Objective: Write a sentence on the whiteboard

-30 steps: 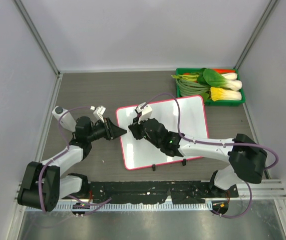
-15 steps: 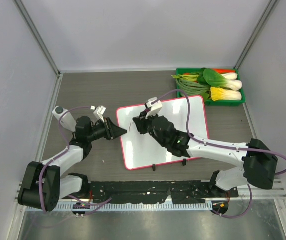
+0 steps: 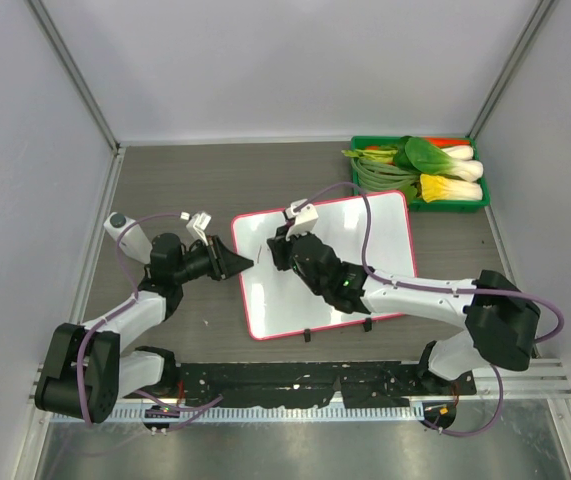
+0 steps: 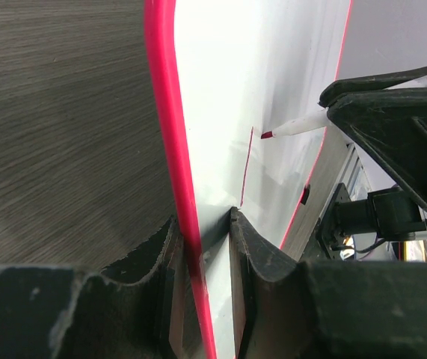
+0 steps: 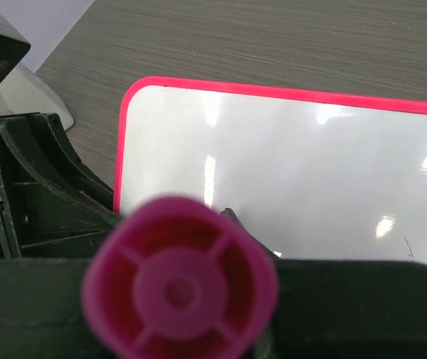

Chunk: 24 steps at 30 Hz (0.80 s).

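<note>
The whiteboard (image 3: 365, 240) is propped at a slant mid-table, white with a thin pink-red frame. My left gripper (image 3: 248, 263) is shut on its left edge; the left wrist view shows the frame (image 4: 170, 142) pinched between the jaws. My right gripper (image 3: 283, 250) is shut on a marker pen, over the board's left part. The pen's white barrel and pink tip (image 4: 267, 135) touch or hover just off the board, beside a single thin pink stroke (image 4: 247, 168). No words of the sentence show. The pen's magenta end cap (image 5: 179, 288) fills the right wrist view above the board (image 5: 310, 157).
A green tray (image 3: 420, 172) of vegetables stands at the back right, just beyond the board's far corner. Two small black clips (image 3: 307, 333) sit on the board's near edge. Grey walls enclose the table on three sides.
My right gripper swung with the pen from the board's left edge toward the back, then came slightly back left. A thin pink stroke is on the board. The left gripper has not moved.
</note>
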Tool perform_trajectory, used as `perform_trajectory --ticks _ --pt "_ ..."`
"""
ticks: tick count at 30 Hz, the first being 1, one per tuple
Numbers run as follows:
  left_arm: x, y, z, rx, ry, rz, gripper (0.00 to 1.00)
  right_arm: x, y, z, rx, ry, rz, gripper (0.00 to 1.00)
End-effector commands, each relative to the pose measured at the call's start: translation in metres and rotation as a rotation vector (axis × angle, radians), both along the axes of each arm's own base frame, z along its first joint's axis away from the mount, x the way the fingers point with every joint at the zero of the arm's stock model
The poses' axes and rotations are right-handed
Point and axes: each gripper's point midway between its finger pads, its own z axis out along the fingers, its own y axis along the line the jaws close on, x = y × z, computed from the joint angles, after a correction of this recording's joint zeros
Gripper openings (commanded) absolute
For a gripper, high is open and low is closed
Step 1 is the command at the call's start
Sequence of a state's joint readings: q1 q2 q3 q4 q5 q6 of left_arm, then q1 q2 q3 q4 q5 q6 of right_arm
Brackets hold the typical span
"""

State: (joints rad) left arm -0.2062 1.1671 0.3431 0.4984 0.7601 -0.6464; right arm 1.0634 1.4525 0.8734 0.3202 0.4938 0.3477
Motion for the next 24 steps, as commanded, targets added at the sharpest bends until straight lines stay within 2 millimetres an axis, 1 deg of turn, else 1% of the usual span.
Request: perform_trajectory --ticks 1,6,14,20,24 --pt "-0.009 -0.002 -0.011 0.028 -0.013 -0.038 0.00 0.011 0.002 0.028 0.085 -0.039 -0.059 0.01" --pt "-0.008 -0.002 -0.010 0.029 -0.015 -0.038 0.00 0.010 0.003 0.023 0.059 -0.036 -0.049 0.01" --pt "-0.009 -0.002 -0.011 0.029 -0.012 -0.040 0.00 0.003 0.012 0.006 0.039 0.004 0.013 0.01" --pt "-0.009 -0.002 -0.011 0.029 -0.014 -0.040 0.00 -0.001 0.017 0.001 0.044 0.022 0.043 0.01" --pt "-0.009 -0.002 -0.011 0.029 -0.014 -0.040 0.00 -0.002 0.018 0.002 0.045 0.021 0.049 0.01"
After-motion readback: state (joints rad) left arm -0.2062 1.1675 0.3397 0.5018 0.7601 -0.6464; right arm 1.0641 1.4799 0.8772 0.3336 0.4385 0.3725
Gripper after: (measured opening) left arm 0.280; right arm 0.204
